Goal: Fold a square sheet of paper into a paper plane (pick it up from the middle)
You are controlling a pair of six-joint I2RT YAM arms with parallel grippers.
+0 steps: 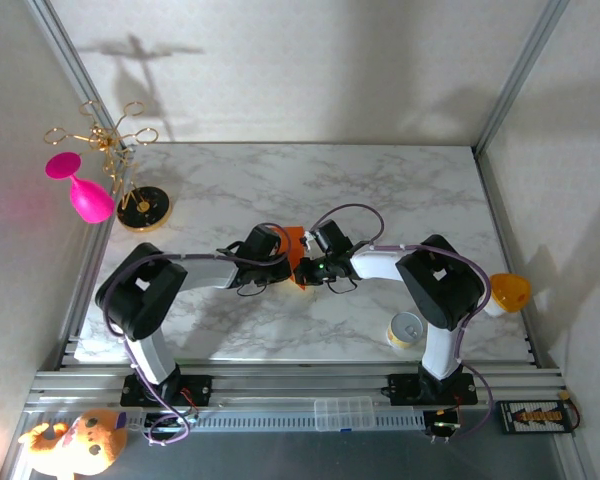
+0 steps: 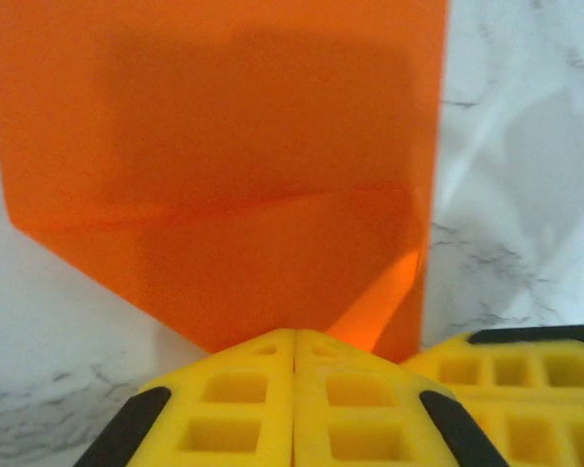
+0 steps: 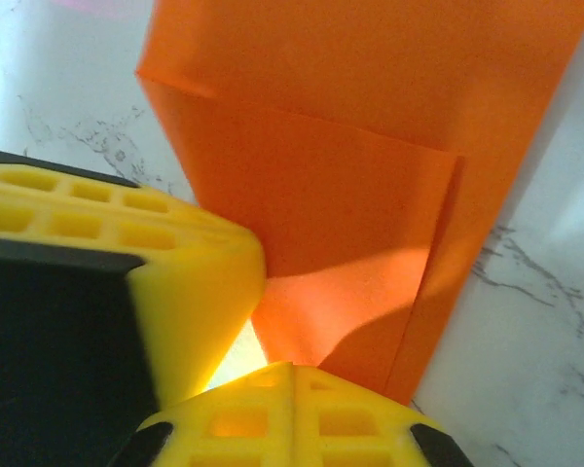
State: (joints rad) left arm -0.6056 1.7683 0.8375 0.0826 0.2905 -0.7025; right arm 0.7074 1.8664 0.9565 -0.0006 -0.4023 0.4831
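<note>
The marble surface (image 1: 380,190) carries one sheet of thin bright orange paper (image 1: 294,246), partly folded, at its middle. At the far left corner there is one bright pink goblet (image 1: 82,192) and one gold wire stand on a round black base (image 1: 140,205). One small yellow can (image 1: 407,330) stands near the near right corner. One orange-yellow cup (image 1: 509,291) is just inside the right edge. Before the near edge are one orange plush toy (image 1: 75,445) and one clear plastic box (image 1: 345,410). There are two white-and-black robot arms, the left arm (image 1: 145,295) and the right arm (image 1: 435,285).

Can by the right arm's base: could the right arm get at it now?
Probably not as is. The right claw is shut at the paper mid-table, and the can stands tight beside that arm's base, so it would have to fold far back.
</note>
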